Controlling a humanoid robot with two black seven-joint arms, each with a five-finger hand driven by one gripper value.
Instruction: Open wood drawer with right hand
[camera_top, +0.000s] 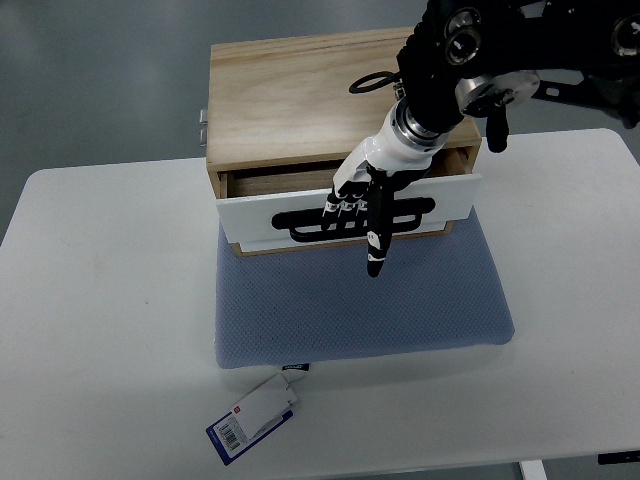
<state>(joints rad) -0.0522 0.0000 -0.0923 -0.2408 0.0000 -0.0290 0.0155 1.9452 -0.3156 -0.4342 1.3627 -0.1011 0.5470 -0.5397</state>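
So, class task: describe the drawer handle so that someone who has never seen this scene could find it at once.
Start at the wooden box on the blue mat on the white table. Its drawer, partly pulled out, has a white front panel. The handle is the black horizontal bar on that panel, the only black fitting there, with the right hand hooked over it.

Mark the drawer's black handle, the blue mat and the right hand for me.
black handle (420, 207): top view, on its bare right end.
blue mat (400, 300): top view, on open fabric before the drawer.
right hand (362, 195): top view, on the middle of the hand at the handle.
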